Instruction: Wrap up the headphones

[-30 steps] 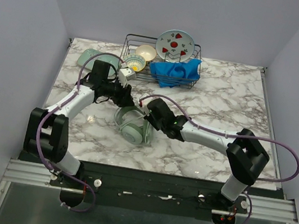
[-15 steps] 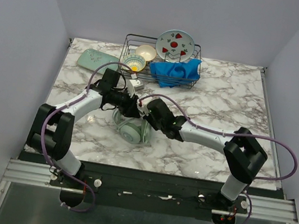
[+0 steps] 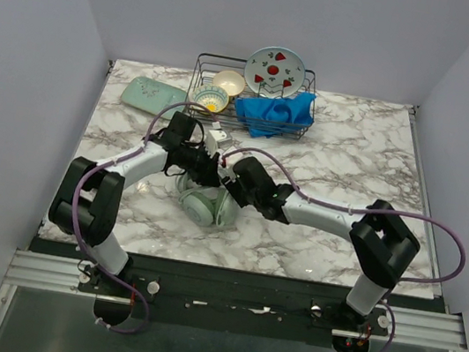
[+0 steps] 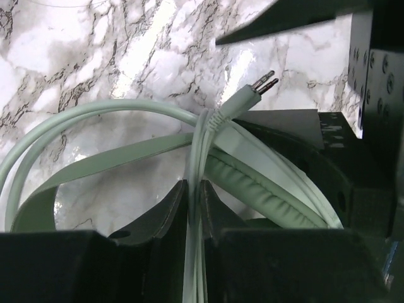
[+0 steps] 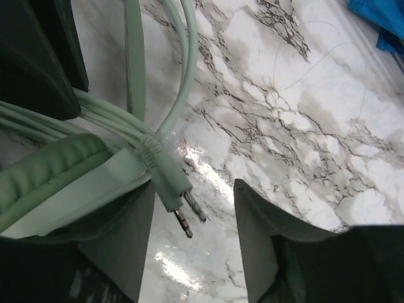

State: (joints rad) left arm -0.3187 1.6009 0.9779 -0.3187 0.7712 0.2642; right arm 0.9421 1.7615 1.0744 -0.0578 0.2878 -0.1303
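While L gripper (image 4: 194, 192) pinches headphones (image 3: 203, 208) cable (image 4: 95, 108), R gripper (image 5: 194, 196) gapes.

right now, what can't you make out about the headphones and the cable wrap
- Left wrist: ear cups of the headphones cut off by the frame; the left gripper hides the cable below its pinch.
- Right wrist: the right gripper hides the headband's end.
- Top view: cable too thin to see; both grippers cover the headband.

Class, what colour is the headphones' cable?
Pale mint green; the cable shows best in the left wrist view.
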